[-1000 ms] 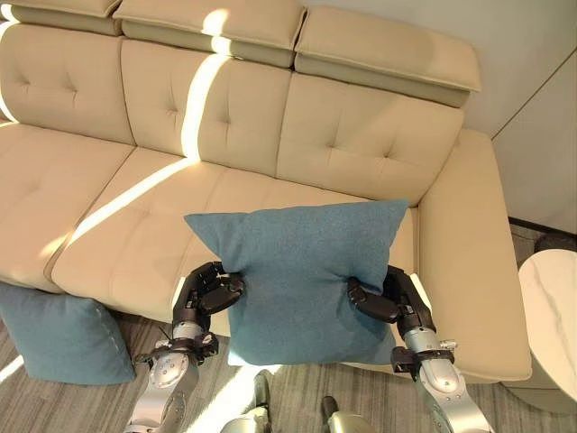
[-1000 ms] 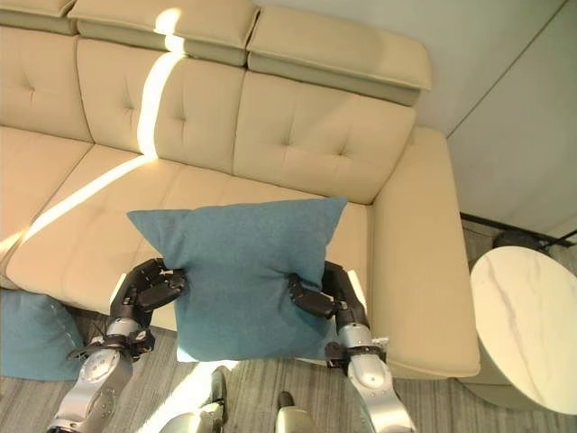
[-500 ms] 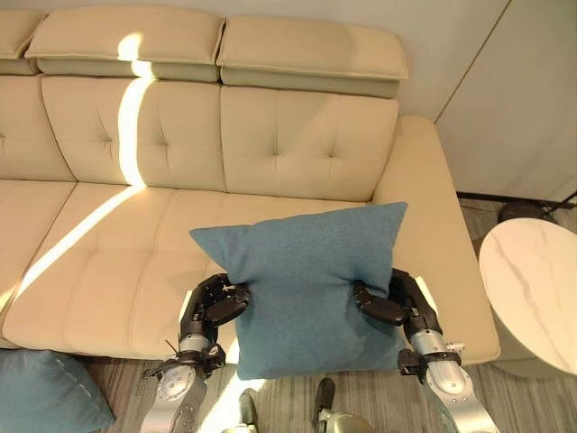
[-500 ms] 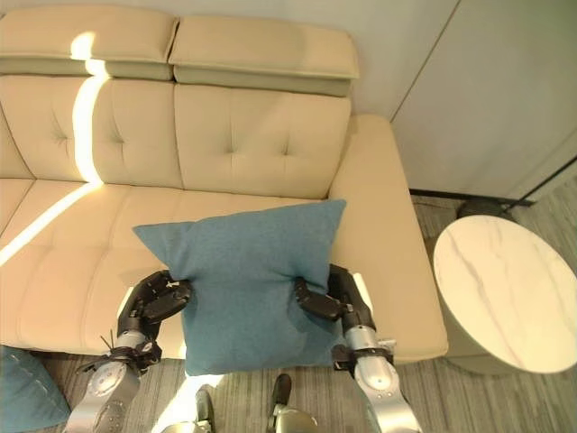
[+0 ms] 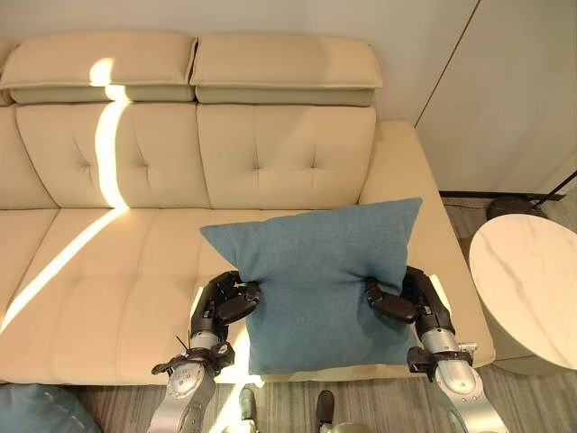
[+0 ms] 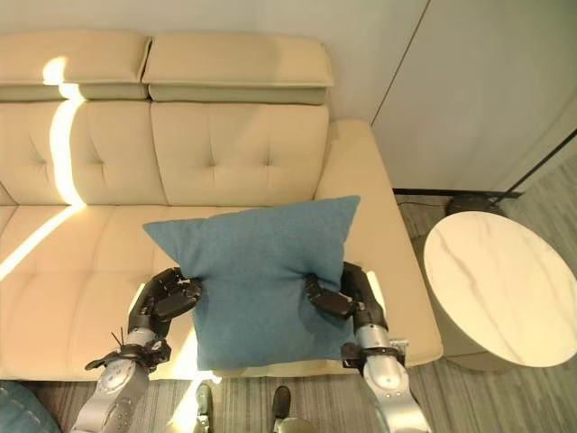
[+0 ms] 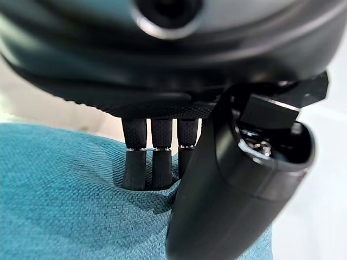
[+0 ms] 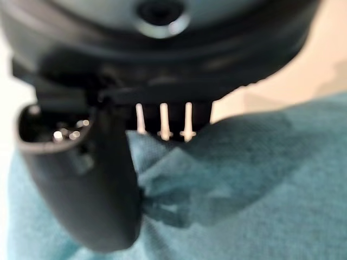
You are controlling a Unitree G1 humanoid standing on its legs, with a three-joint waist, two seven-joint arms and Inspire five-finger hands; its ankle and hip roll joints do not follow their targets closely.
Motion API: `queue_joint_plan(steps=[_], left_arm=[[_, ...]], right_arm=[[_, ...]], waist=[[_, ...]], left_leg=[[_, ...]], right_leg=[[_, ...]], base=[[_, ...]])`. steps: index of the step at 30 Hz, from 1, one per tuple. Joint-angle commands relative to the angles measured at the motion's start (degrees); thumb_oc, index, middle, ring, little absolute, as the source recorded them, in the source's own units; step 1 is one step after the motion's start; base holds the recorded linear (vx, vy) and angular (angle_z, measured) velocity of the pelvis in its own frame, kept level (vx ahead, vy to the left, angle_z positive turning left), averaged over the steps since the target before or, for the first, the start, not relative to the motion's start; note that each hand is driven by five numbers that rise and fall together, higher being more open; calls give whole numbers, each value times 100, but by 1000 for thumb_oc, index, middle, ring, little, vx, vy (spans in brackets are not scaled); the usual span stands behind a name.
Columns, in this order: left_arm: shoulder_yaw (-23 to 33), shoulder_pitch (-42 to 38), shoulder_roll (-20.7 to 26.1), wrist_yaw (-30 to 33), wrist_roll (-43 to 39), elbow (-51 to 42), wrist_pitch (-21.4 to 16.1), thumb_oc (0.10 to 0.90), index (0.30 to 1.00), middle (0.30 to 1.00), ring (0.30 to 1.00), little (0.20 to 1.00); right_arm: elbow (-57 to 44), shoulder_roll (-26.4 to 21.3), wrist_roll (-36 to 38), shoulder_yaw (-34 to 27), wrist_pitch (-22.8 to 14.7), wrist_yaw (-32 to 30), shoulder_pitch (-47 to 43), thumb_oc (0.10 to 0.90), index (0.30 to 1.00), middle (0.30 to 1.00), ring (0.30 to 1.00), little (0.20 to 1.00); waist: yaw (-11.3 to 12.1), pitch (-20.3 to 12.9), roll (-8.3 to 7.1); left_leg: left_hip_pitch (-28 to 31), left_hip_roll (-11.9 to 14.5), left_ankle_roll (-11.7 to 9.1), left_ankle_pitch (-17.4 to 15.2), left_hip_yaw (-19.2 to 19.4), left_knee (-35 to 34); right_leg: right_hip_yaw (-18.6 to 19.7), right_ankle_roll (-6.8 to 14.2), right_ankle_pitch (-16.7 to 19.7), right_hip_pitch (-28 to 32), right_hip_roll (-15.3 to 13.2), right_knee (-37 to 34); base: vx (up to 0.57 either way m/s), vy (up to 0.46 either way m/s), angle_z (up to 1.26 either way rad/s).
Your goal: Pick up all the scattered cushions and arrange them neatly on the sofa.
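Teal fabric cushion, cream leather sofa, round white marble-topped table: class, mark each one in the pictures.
Teal fabric cushion (image 5: 311,271): left eye view, middle of its front face.
Cream leather sofa (image 5: 108,271): left eye view, bare seat cushion.
Round white marble-topped table (image 6: 500,284): right eye view, middle of its top.

Round marble side table (image 5: 527,284) right of sofa; striped wood floor (image 6: 532,388).

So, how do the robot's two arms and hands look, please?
Both arms are silver-grey metal with rounded segments. Left hand and right hand are dark, nearly black, with jointed fingers and a thick thumb. A dark collar with small fittings sits at each wrist.
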Motion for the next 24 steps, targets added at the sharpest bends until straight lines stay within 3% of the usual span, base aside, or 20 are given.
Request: queue_joint_plan(steps=[1,6,14,16,19,20,23,24], left_arm=[[127,-319,140,-231,286,-858,-615,400,300,300,300,300],[219,-506,241,-52,526,-910,-672,400,300,300,300,300],[64,-1627,448,490,973,-772,-869,400,300,300,300,300],[-292,-2953,570,1013,1209,-298,-959,400,300,300,300,300],[-374,-3296,578,1101,1210,-145,-993,400,300,300,300,300],[-555,-4024,671,1320,1254,153,-1042,400,300,300,300,300],[-697,-4658,739,1476,1284,441,-1088,400,300,300,300,300],[-828,-5228,823,1624,1287,731,-1153,400,300,300,300,300]], right_arm=[[-682,46,124,-181,-775,-90,-600,400,300,300,300,300],[-596,103,-8,-89,-768,-220,-896,400,300,300,300,300],[-264,156,-163,282,-857,-726,-2082,400,300,300,300,300],[33,46,-288,579,-838,-1212,-3278,400,300,300,300,300],[125,-6,-315,603,-841,-1331,-3541,400,300,300,300,300],[319,-157,-322,653,-836,-1570,-4096,400,300,300,300,300],[561,-384,-345,625,-811,-1777,-4596,400,300,300,300,300],[886,-583,-316,661,-794,-1956,-5084,400,300,300,300,300]], waist=[[187,-617,-93],[256,-659,-63],[352,-604,-60],[417,-394,-60],[413,-335,-49],[411,-192,-33],[394,-115,-22],[378,-69,-29]], left_leg=[[147,5,-129,-663,-16,200],[340,-21,-76,-618,84,-169],[70,-32,-32,-642,110,-238],[-351,-50,-51,-532,-2,-238],[-474,-57,-64,-500,-31,-238],[-687,-78,-106,-426,-94,-238],[-883,-108,-151,-355,-133,-238],[-1085,-145,-188,-287,-147,-238]], right_leg=[[121,276,-540,129,76,28],[184,362,-515,43,41,28],[277,458,-418,-362,20,28],[283,509,-314,-787,-10,28],[264,511,-289,-903,-22,28],[239,511,-224,-1106,-43,28],[205,516,-156,-1292,-59,28],[181,528,-80,-1480,-73,28]], base=[[60,69,-8],[53,87,-6],[-38,37,-3],[-194,20,-1],[-115,14,11],[-126,18,15],[-100,17,19],[-40,16,9]])
